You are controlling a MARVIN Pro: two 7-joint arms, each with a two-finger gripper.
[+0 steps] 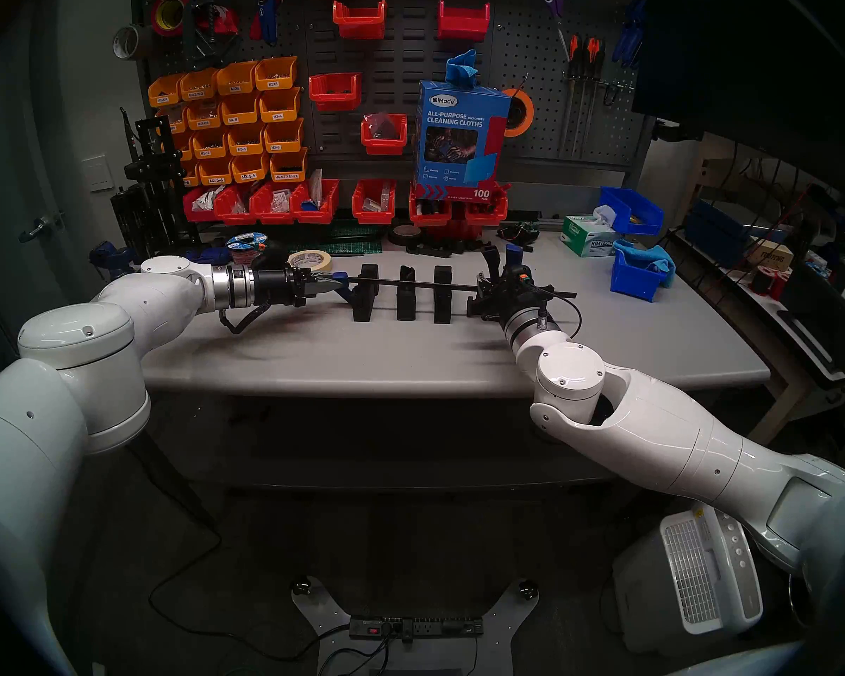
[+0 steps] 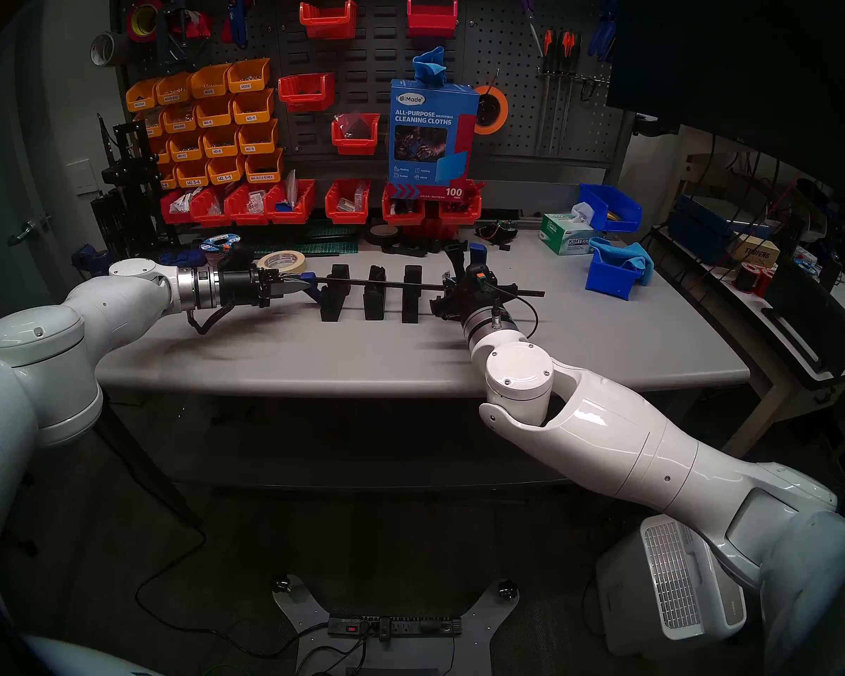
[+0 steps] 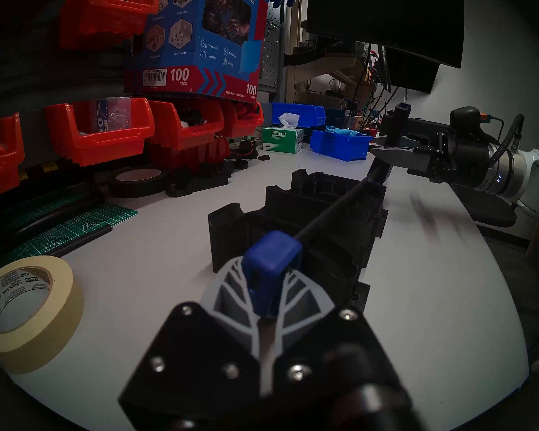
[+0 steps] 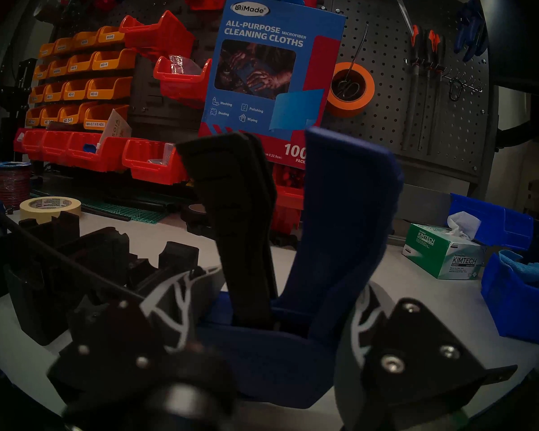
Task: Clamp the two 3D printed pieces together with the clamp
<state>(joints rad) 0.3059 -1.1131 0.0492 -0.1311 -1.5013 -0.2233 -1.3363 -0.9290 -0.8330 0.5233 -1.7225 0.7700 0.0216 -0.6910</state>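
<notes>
The clamp's long black bar (image 1: pixel 459 287) runs left to right above the grey table (image 1: pixel 411 358). My left gripper (image 1: pixel 330 284) is shut on its small blue end jaw (image 3: pixel 271 259). My right gripper (image 1: pixel 489 292) is shut on the body of the blue handle (image 4: pixel 346 219), and the handle and black lever (image 4: pixel 243 228) stick up between its fingers (image 4: pixel 175 293). Three alike black printed pieces (image 1: pixel 364 294) (image 1: pixel 407 294) (image 1: pixel 442 294) stand apart in a row on the table. The bar crosses them near their tops. I cannot tell whether it touches them.
A masking tape roll (image 1: pixel 308 259) lies behind my left gripper. A blue bin with a cloth (image 1: pixel 640 270) and a tissue box (image 1: pixel 589 236) stand at the right back. Red bins (image 1: pixel 313 204), a cleaning-cloth box (image 1: pixel 459 138) and low black parts (image 1: pixel 440 246) line the back.
</notes>
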